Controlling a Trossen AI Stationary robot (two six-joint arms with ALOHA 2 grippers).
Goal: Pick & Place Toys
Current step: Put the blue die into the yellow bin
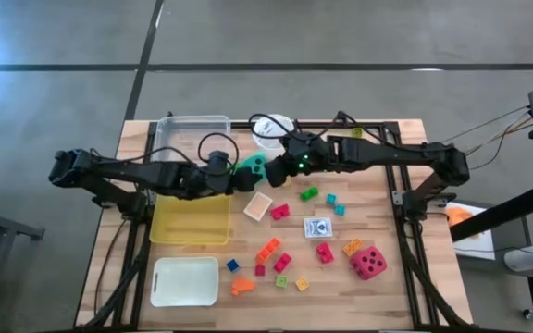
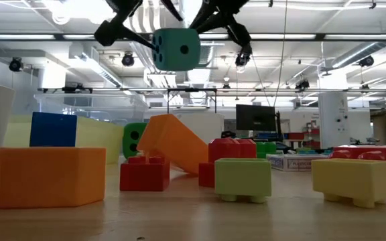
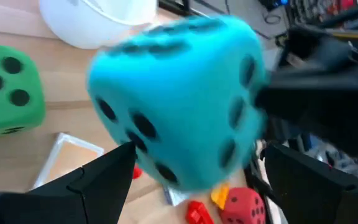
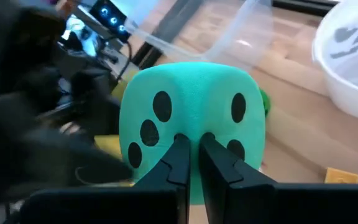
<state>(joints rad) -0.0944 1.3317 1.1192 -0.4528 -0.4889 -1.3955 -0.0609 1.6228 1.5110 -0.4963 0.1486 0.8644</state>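
The teal die (image 2: 177, 47) hangs well above the table, pinched at one edge by the right gripper (image 4: 192, 144) with its jaws nearly closed, and the left gripper (image 3: 191, 163) waits just beside it, jaws wide. For a clean handover, I'd want the left jaws squarely around the die before the right lets go. Both arms reach inward and meet over the table's middle, near the yellow tray (image 1: 191, 220).

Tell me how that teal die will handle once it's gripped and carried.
Probably soft: the right tool pinches the teal die with its fingers nearly together, so the foam seems to give. Likely light for its size, hanging clear of the table from that small pinch. Flat faces suggest it would settle rather than roll far.
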